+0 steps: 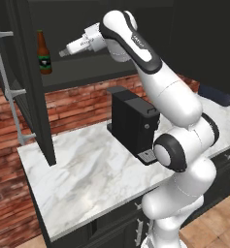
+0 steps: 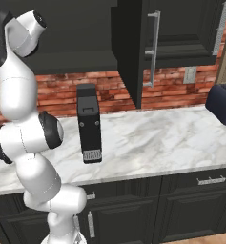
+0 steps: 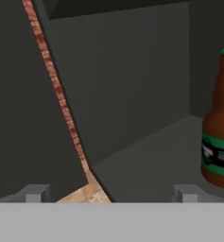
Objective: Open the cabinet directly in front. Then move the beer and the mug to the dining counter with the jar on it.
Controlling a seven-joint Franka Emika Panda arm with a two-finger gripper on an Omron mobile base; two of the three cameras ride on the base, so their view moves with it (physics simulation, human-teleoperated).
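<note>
The black cabinet point(image 1: 82, 72) stands open, both doors swung wide, with its dark shelf bare around the gripper. The beer point(image 1: 43, 53), a brown bottle with a dark label, stands upright at the shelf's left end. My gripper point(image 1: 62, 52) reaches into the cabinet just right of the bottle and apart from it. In the hand view the beer point(image 3: 219, 127) rises at the right edge, beyond the right fingertip point(image 3: 186, 193). The gripper point(image 3: 111, 194) is open, with nothing between the fingers. The mug, the dining counter and the jar are out of view.
A black coffee machine point(image 1: 133, 123) stands on the marble worktop point(image 1: 82, 169) under the cabinet. The open left door point(image 1: 31, 82) juts toward me with its bar handle point(image 1: 9, 87); the right door point(image 2: 128, 52) does too. A dark appliance point(image 2: 221, 102) sits far right.
</note>
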